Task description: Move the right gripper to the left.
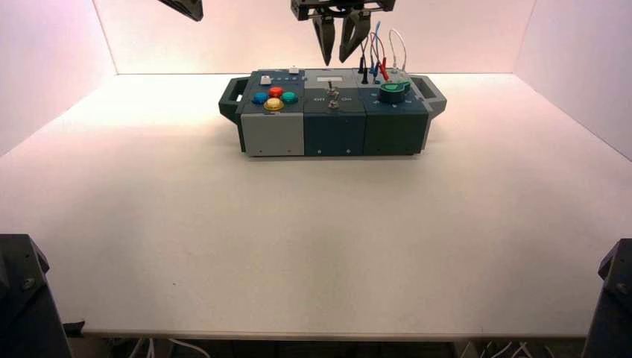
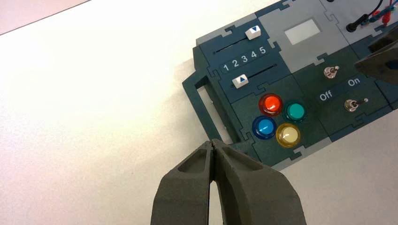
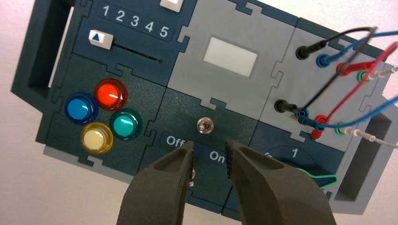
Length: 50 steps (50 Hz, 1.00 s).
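The right end effector (image 1: pixel 340 46) hangs over the box's (image 1: pixel 333 123) middle switches, fingers a little apart, holding nothing. The colored buttons (image 1: pixel 274 98) lie to its left (that way it goes).

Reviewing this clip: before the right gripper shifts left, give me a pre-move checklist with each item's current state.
1. Right gripper clear above the box: ok, it hangs over the middle panel.
2. Right gripper empty: ok, fingers open, nothing between them.
3. Toggle switches not caught: ok, fingers flank the "On" label without gripping a lever.
4. Wires clear of the fingers: ok, they lie off to the other side.
5. Left gripper out of the path: cannot tell; it hangs shut up beyond the box's left handle.
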Motion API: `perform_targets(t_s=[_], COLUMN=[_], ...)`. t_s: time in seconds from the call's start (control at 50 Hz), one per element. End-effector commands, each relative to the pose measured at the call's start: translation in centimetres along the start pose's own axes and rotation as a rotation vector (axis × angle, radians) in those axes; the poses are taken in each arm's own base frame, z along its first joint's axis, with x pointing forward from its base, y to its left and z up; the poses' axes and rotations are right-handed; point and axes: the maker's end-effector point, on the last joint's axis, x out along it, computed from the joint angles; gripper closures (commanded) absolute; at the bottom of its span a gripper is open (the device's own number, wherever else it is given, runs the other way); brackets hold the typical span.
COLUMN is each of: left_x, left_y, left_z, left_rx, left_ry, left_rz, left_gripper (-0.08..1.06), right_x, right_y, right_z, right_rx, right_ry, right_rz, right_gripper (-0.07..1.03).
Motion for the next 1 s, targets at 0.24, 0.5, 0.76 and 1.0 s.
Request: perform_targets(t_s=[0.24, 0.5, 0.76, 1.0], left_x=[-0.9, -0.8, -0.9, -0.7], left_y=[0.4, 0.4, 0.5, 0.5], left_z=[1.6, 1.6, 1.6, 1.5], left_rx=[-0.003, -0.002, -0.007, -0.008], left_ry=[-0.045, -0.042, -0.044, -0.039], left_rz=[0.011, 0.011, 0.012, 0.011], left_gripper=[1.01, 1.01, 1.01, 1.01], right_x=[-2.1, -2.7, -2.6, -2.5], right_y=[0.9, 1.9, 2.0, 2.0], right_z=[2.0, 2.5, 2.5, 2.5], right_rx=[0.009, 0.003, -0.003, -0.005], right_ry=[-0.064, -0.080, -0.078, -0.078], right_rz=[0.015, 0.032, 0.031, 0.032], right_gripper=[0.58, 0.58, 0.58, 0.58])
